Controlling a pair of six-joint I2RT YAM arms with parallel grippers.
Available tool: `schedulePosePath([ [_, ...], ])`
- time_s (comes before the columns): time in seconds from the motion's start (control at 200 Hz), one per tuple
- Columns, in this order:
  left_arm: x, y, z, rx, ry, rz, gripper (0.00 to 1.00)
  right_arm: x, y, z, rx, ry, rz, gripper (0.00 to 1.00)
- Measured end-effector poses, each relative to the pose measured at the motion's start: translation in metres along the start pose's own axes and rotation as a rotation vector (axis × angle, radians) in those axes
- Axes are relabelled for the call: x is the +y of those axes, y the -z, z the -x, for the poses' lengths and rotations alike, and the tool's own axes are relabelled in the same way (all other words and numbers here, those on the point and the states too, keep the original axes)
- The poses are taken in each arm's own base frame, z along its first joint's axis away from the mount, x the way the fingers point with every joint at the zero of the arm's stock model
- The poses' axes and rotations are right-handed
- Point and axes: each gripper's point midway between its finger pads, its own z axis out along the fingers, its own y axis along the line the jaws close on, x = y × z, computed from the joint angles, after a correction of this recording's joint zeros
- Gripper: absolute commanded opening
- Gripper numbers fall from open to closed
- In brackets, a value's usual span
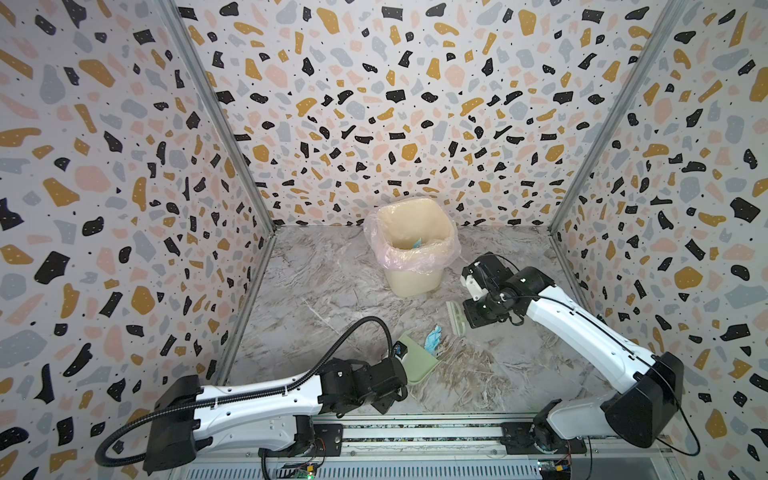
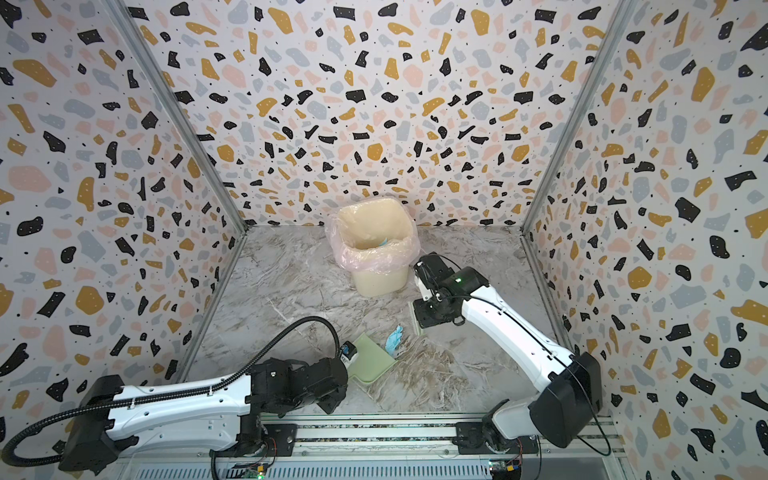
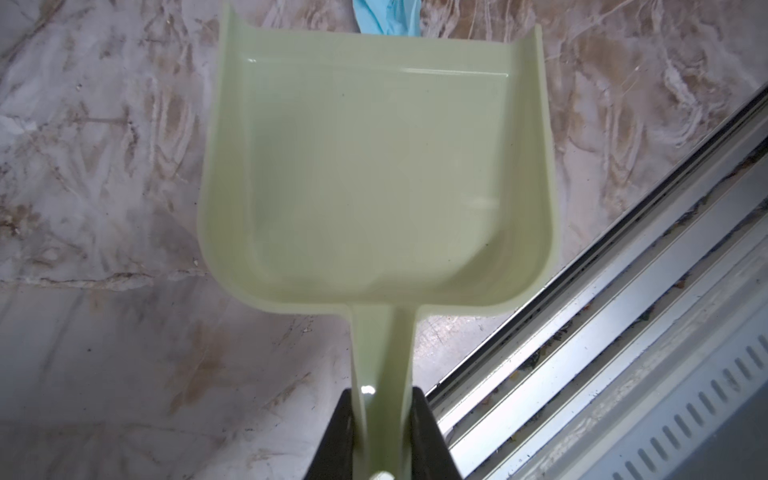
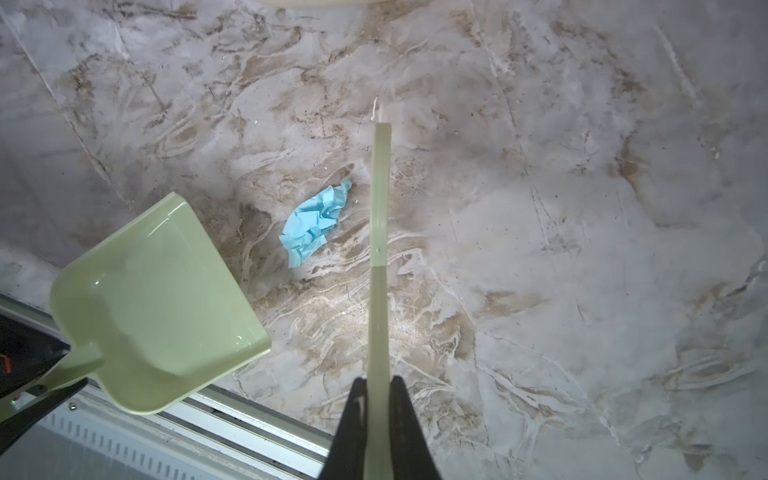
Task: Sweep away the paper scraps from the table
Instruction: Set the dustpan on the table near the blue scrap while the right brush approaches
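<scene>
My left end effector (image 3: 382,399) clamps the dustpan (image 3: 374,166) handle; my right end effector (image 4: 378,386) clamps the brush (image 4: 381,187). One blue scrap (image 4: 313,224) lies on the surface (image 4: 582,208) between them, at the dustpan's lip. Next, I judge: a short sweep into the dustpan.

You're looking into a staged robot-lab booth: terrazzo-print wall panels (image 1: 374,83) on aluminium posts (image 1: 219,120) enclose a marble-print tabletop (image 1: 324,291), with robot arms (image 1: 257,401) bolted to a metal rail (image 1: 415,434).
</scene>
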Motion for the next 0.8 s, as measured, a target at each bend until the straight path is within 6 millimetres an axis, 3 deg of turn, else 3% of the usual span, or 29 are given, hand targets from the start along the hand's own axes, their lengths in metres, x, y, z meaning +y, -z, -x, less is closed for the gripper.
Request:
schedulePosePath([
  [0.165,0.001,-0.008,-0.009,0.048,-0.033,0.028,0.00,0.006,-0.013,0.007,0.042,0.074,-0.042,0.00],
  [0.415,0.002,-0.015,-0.016,0.087,-0.059,0.050,0.00,0.009,-0.017,0.024,0.046,0.144,-0.095,0.00],
  [0.801,0.000,-0.020,-0.011,0.091,-0.070,0.068,0.00,0.012,-0.028,0.014,0.112,0.211,-0.127,0.00],
])
